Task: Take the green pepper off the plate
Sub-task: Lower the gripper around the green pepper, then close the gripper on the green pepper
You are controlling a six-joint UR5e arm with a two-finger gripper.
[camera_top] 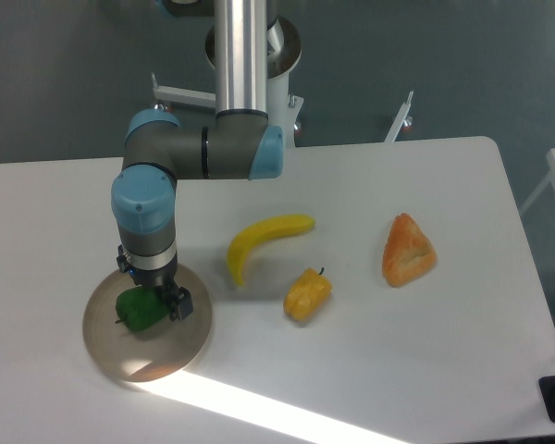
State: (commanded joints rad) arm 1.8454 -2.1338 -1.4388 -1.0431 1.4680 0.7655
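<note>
Green pepper (pixel 137 311) sits below the open gripper (pixel 157 300) fingers, not gripped.

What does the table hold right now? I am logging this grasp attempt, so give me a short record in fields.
target: small glossy dark-green pepper, lying on the plate
support: round beige plate, front left of table
gripper: two-finger gripper low over the pepper, open, not gripping
others: yellow banana, yellow-orange pepper, orange wedge-shaped food

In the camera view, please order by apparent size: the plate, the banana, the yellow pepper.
1. plate, clearly widest.
2. banana.
3. yellow pepper, smallest.
They lie at similar depth, so the order seems safe.
</note>
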